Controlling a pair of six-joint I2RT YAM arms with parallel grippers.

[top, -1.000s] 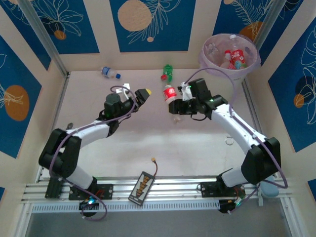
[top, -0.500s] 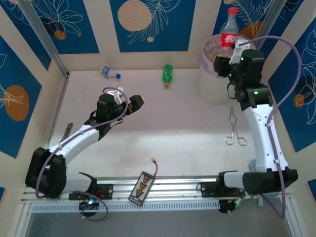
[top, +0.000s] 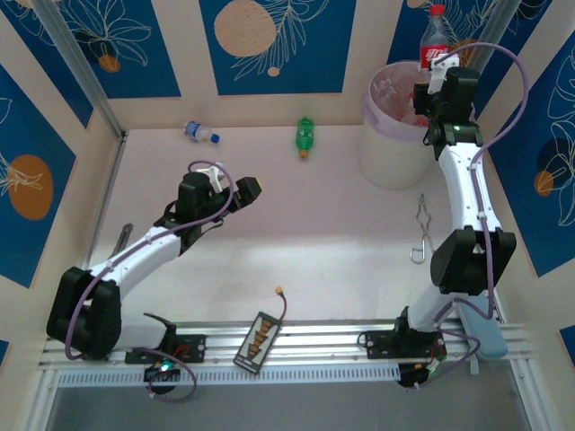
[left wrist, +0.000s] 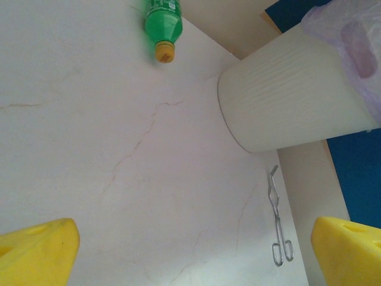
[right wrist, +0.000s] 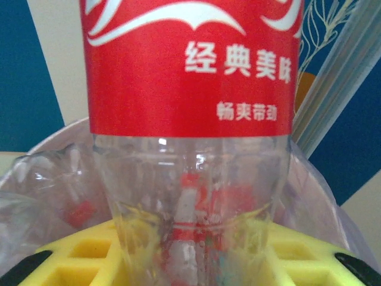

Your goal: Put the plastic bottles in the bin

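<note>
A bin (top: 388,162) is standing at the far right corner of the table (top: 314,242), with an upright bottle (top: 435,31) sitting in the right pincer (top: 435,70) above its rim. A centre bottle (top: 305,136) and a left bottle (top: 200,133) are lying along the far edge. Tongs (top: 422,232) are lying in front of the bin.

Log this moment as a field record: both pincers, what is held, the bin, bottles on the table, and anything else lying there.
left pincer: open, empty, over the table
right pincer: shut on red-labelled bottle, upright, raised above the bin
bin: white, lilac-lined, far right corner; bottles inside, count unclear
bottles on table: green bottle and blue-capped bottle, both lying near the far wall
other: metal tongs on the table's right side
</note>
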